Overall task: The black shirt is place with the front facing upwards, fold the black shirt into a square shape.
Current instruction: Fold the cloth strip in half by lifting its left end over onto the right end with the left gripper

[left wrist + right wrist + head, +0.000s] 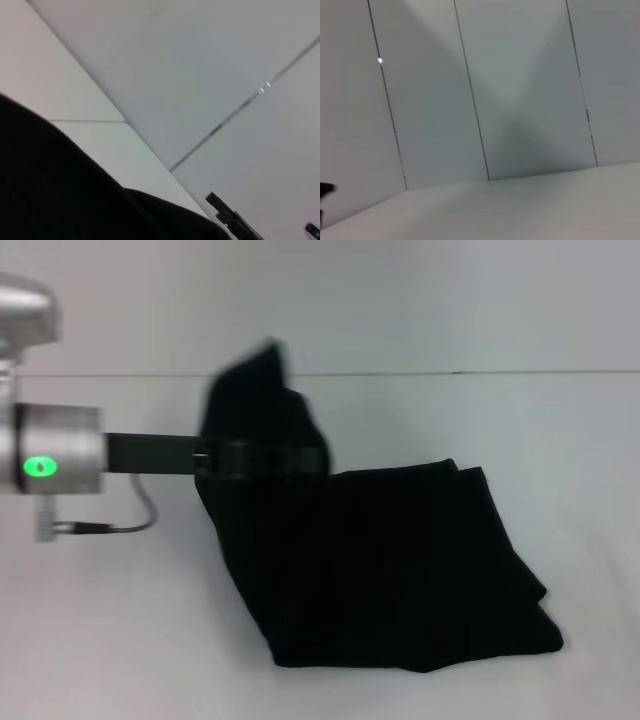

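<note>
White surface (120, 640) lies in front of you, with a pale wall behind it. Your black shirt (400, 570) rests on it, partly folded. Your left end effector (300, 458) reaches in from the left, clamped on the shirt's left part, lifting a peak of cloth up. Your right end effector is out of view.

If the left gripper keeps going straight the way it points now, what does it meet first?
Probably nothing solid. The left gripper points toward the robot's right, holding up a fold of the black shirt. Beyond it only bare white table shows, though its height is unclear.
</note>
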`<state>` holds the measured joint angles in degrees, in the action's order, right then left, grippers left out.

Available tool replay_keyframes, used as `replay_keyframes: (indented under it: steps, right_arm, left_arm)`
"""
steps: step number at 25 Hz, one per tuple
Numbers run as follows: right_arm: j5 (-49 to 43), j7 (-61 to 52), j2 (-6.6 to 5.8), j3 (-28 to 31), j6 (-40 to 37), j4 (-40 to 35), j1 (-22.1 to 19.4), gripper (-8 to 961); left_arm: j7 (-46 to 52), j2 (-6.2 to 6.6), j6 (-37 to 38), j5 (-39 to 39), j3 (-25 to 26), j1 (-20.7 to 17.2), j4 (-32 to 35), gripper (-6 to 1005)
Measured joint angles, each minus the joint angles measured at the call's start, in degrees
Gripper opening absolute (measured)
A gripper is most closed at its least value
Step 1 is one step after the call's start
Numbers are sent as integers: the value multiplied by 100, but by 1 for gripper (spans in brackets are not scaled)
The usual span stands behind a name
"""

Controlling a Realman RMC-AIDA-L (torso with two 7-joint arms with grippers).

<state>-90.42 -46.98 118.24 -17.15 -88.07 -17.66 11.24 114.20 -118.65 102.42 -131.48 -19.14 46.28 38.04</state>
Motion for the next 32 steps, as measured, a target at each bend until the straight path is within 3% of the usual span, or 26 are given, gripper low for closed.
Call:
replay_keyframes:
  steps: [2,3,7,10,12,18,26,32]
  right_arm:
    - [0,9,10,14,0,0,-25,805]
    - [1,11,11,37,1,0,-39,803]
    - [-7,19,20,112,-1,0,-69,798]
    - [-17,25,26,119,3,0,-79,794]
    - [-21,28,31,121,20,0,-84,791]
    - [-26,33,36,101,65,10,-65,783]
    - [-41,-26,39,24,124,14,61,773]
    - [-540,-100,-69,-155,337,-7,489,765]
  left_arm:
    - [-4,-51,-52,0,-36,46,10,70]
    - [-11,-296,-331,2,-238,258,18,70]
    - [-191,-559,-977,223,-639,565,-449,71]
    - [-559,-565,-1807,738,-1142,792,-1358,71]
    - [-706,-583,-2169,993,-1348,893,-1623,71]
    - [-765,-571,-2059,1698,-1457,777,-1546,71]
    - [-1080,-601,-2243,1778,-1534,719,-1753,71]
    - [-1151,-589,-2173,1786,-1557,746,-1770,71]
